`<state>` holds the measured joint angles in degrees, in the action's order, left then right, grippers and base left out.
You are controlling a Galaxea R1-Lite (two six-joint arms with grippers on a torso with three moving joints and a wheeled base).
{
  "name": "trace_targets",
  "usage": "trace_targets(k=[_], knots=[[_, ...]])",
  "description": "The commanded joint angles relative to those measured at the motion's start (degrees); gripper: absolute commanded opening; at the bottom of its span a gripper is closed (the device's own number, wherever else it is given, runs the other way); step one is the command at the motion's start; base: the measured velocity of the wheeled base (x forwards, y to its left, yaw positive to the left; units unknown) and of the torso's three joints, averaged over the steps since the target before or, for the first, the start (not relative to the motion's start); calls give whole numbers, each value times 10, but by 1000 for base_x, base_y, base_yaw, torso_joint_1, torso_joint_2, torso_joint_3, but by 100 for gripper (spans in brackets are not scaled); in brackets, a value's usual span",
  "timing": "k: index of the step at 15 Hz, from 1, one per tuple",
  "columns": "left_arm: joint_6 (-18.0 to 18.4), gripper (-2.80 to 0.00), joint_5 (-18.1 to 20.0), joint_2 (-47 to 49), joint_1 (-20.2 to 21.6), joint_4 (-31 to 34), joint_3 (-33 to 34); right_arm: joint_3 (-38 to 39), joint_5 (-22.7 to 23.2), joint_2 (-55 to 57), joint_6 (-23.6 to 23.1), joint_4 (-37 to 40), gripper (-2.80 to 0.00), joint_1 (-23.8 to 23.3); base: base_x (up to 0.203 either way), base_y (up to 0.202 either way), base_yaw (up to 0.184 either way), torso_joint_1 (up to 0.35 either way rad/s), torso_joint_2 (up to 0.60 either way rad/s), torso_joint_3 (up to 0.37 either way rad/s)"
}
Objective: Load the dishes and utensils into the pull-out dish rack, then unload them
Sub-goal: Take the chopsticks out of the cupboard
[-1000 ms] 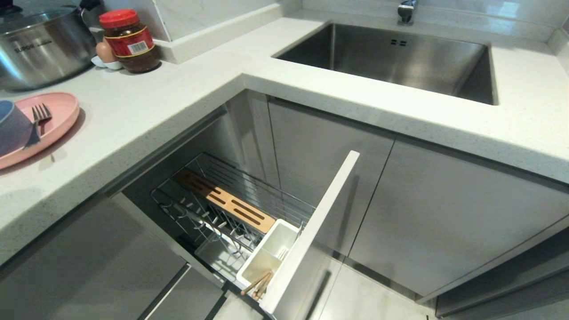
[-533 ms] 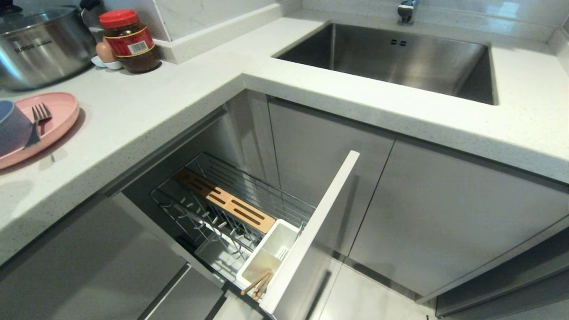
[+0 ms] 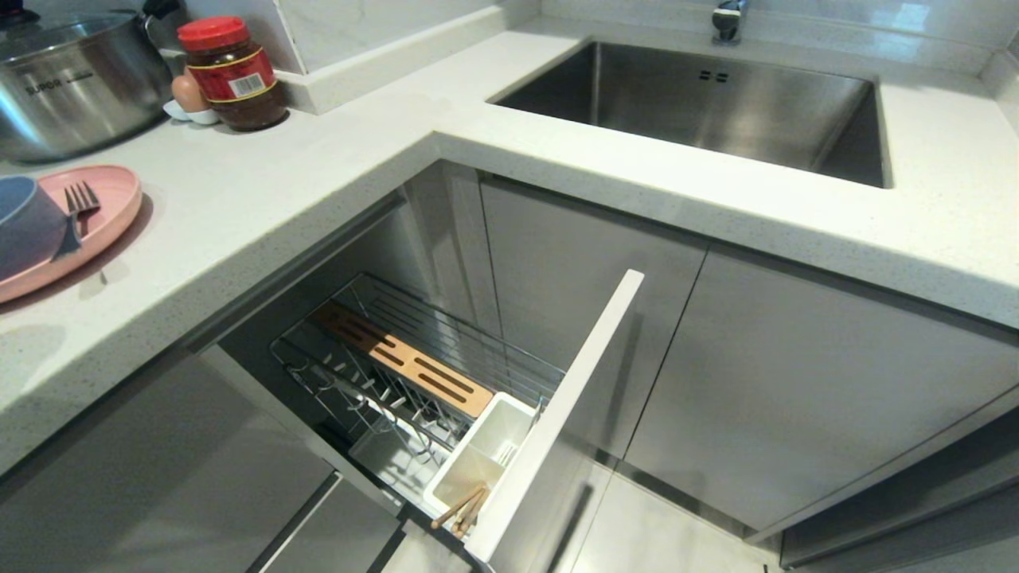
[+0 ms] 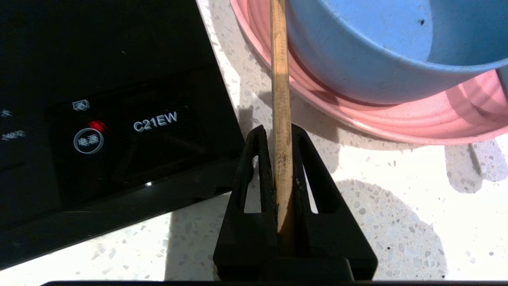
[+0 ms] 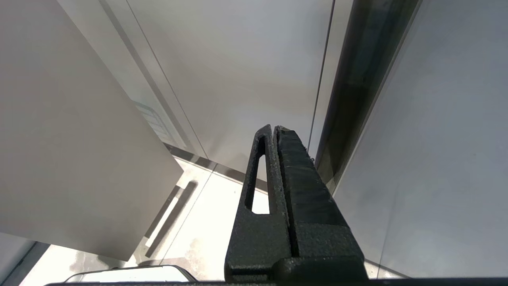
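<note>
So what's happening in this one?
The left pincer, out of the head view, is shut on a single chopstick over the counter beside the pink plate, which carries the blue bowl and a fork. The rack is pulled out, with more chopsticks leaning in its white cup. Its dish slots look empty. The right pincer hangs shut and idle near the cabinet fronts.

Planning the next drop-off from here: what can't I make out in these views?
- Left wrist view: far end of the chopstick, cut off by the picture edge.
- Head view: left end effector, out of frame.
- Head view: most of the bowl, cut off by the left edge.
</note>
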<state>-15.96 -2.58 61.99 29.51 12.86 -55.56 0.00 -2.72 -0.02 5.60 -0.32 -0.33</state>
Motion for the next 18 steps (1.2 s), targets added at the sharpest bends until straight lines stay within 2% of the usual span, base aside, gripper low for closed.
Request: trace_targets(k=[1, 3, 7, 8, 18], knots=[[0, -280, 4, 0, -4, 0, 4, 0, 0, -2, 0, 0, -280, 0, 0, 0, 0, 0, 0, 0], [9, -280, 21, -1, -8, 0, 7, 0, 0, -2, 0, 0, -280, 0, 0, 0, 0, 0, 0, 0], [10, -280, 23, -2, -9, 0, 12, 0, 0, -2, 0, 0, -280, 0, 0, 0, 0, 0, 0, 0], [9, 0, 23, -3, -9, 0, 12, 0, 0, -2, 0, 0, -280, 0, 0, 0, 0, 0, 0, 0], [10, 0, 6, -58, -5, 0, 13, 0, 0, -2, 0, 0, -280, 0, 0, 0, 0, 0, 0, 0]])
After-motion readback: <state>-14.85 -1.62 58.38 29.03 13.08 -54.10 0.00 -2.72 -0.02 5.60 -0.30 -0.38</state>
